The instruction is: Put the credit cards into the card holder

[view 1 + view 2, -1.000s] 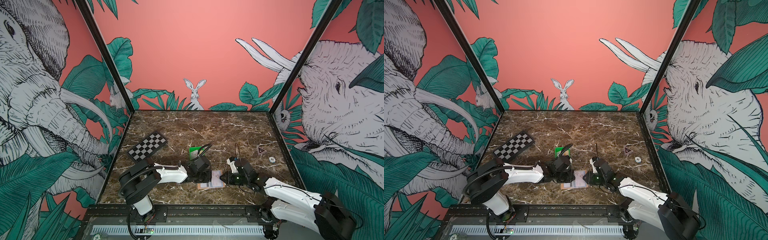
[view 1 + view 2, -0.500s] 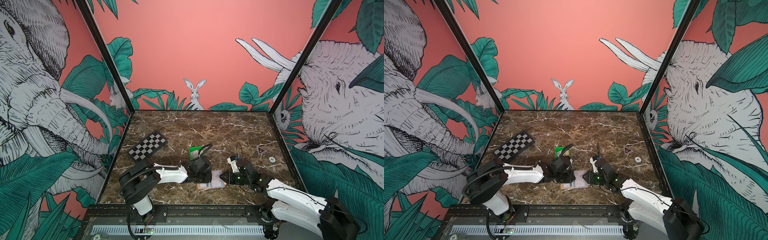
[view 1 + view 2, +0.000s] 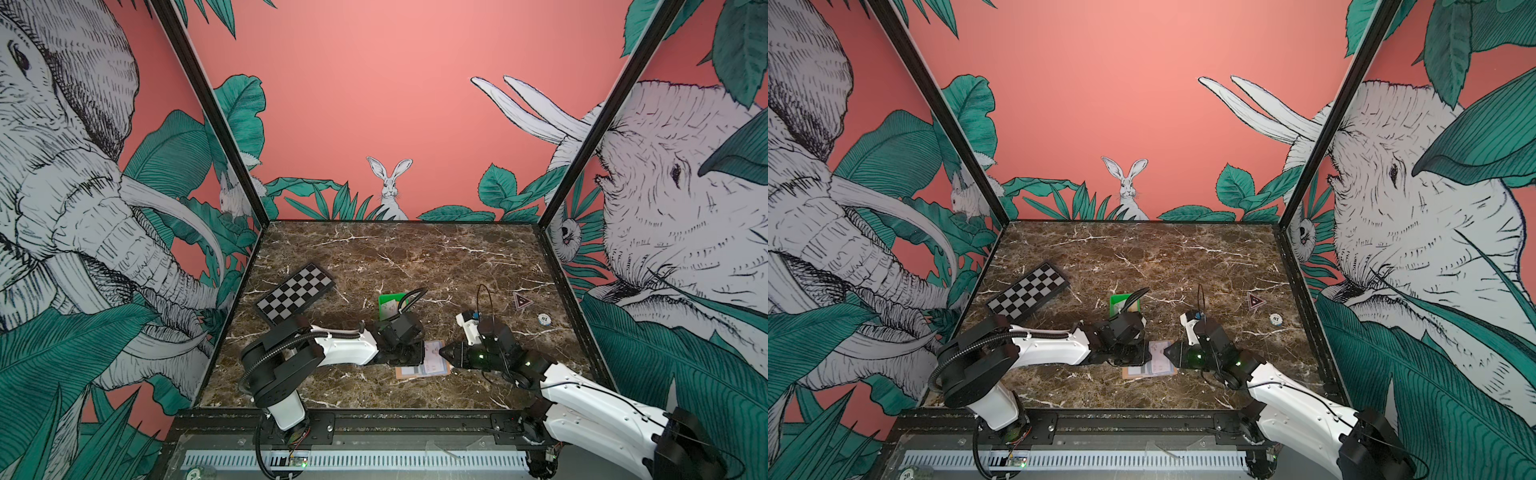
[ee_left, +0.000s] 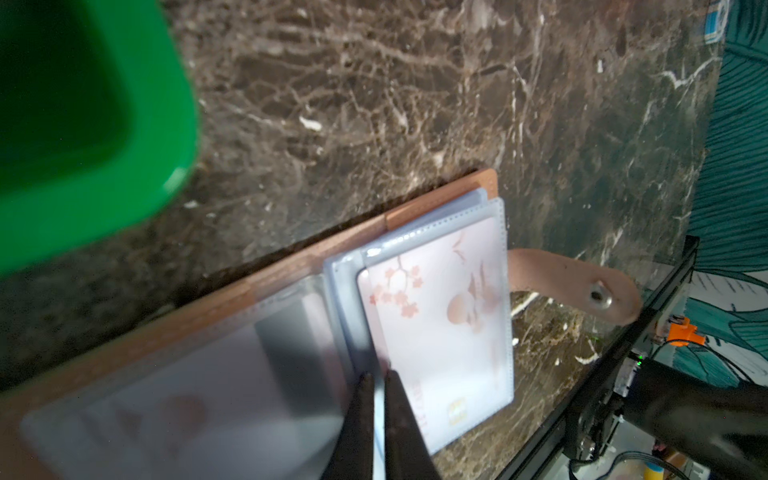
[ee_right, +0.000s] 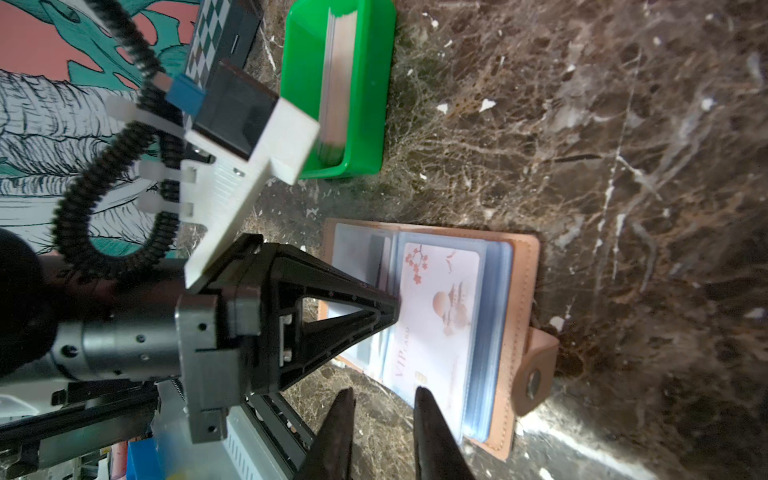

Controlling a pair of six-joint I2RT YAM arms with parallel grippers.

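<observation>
1. The left tool [image 4: 376, 376] is nearly closed, pinching a clear sleeve edge of the open card holder [image 3: 424, 365] near the tabletop's [image 3: 415, 257] front edge.
2. The right tool [image 5: 384, 395] stands slightly apart at a pink-printed card [image 5: 436, 316] in a sleeve; contact unclear.
3. Farther back, a green tray [image 5: 365, 83] holds the remaining credit cards [image 5: 338, 79], half hidden by the left wrist.
4. A checkered board [image 3: 296, 293] lies beyond.

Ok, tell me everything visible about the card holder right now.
The card holder lies open and flat on the marble table, just in front of the green tray. It has a tan, leather-looking cover with stitched edges, a snap tab sticking out, and pale clear sleeves. The top sleeve holds a white blossom-printed card. The left gripper pinches a sleeve edge; the right gripper hovers at its right edge.
</observation>
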